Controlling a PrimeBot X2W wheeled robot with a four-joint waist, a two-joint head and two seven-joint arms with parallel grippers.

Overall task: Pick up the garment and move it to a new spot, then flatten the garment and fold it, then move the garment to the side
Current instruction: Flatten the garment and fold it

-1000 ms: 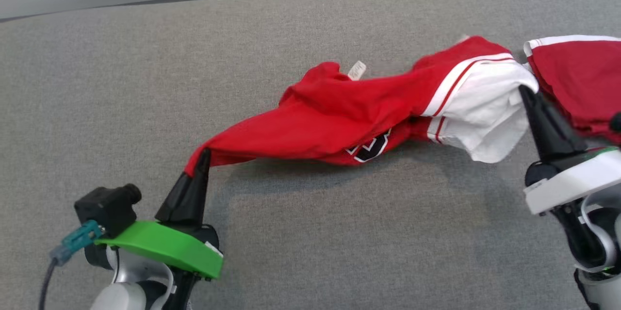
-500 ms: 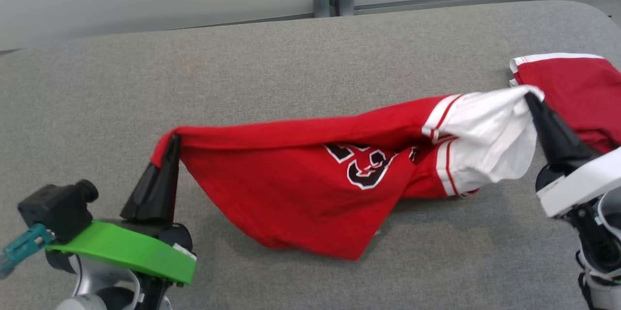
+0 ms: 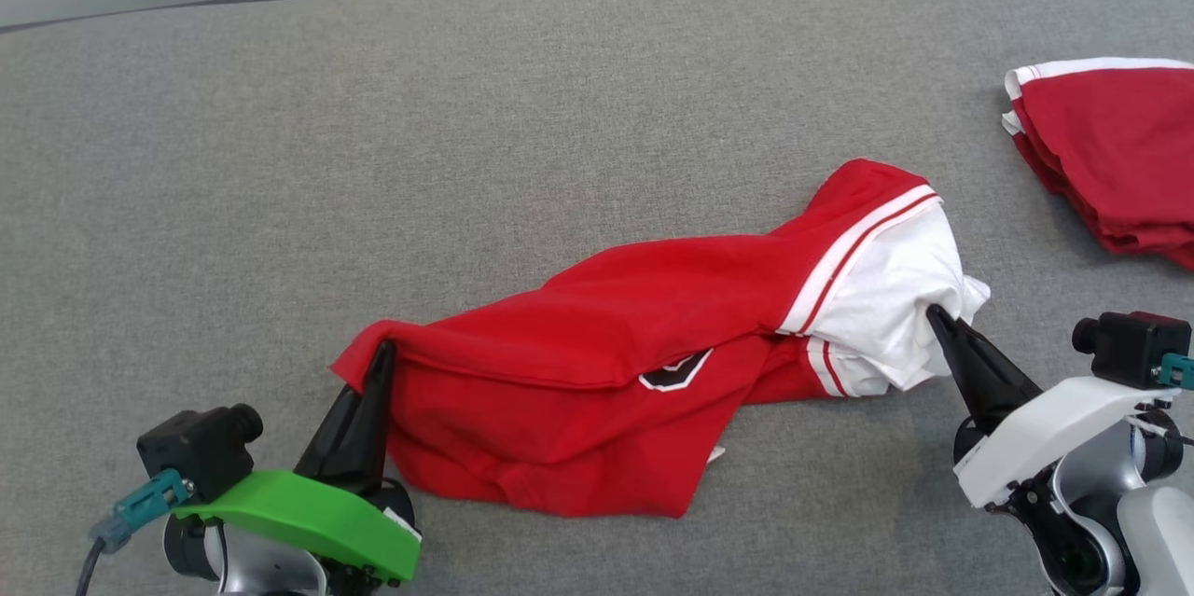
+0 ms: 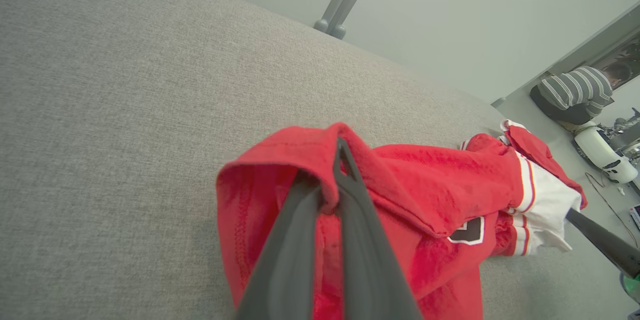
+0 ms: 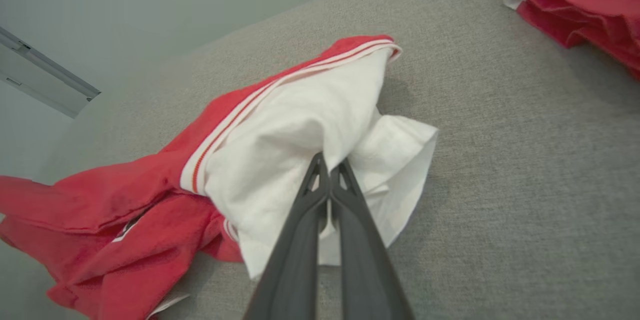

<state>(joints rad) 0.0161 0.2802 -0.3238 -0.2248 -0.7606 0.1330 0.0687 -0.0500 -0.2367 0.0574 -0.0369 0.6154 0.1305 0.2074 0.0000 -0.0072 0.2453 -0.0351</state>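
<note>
**Grippers.** The left gripper (image 3: 381, 356), at the lower left of the head view, is clamping a red hem edge of the garment (image 3: 597, 344). The left wrist view confirms it: red cloth is wrapping over the closed fingers. The right gripper (image 3: 936, 318), at the lower right, is pinching the white panel (image 3: 886, 298); the right wrist view shows the fingers pressed together on that white cloth.

**Garment.** It is lying bunched and twisted across the lower centre of the frame, on the grey surface (image 3: 373, 111), stretching between the two grippers. A red pile (image 3: 1110, 158) is sitting well apart at the upper right.

**Step in hand.** Judging by the two-end grip and the creased cloth, the flattening step is running; folding is not yet begun.

**Next move.** It is calling for the left grip to be kept while the right gripper opens, lets go of the white panel and takes it anew, then for the cloth to be laid down evenly.

**Markings.** A dark emblem (image 3: 676, 372) with a white outline is showing partly under a fold; no character can be read. A small white tag (image 3: 715, 454) is peeking out at the lower edge, too small to read.
</note>
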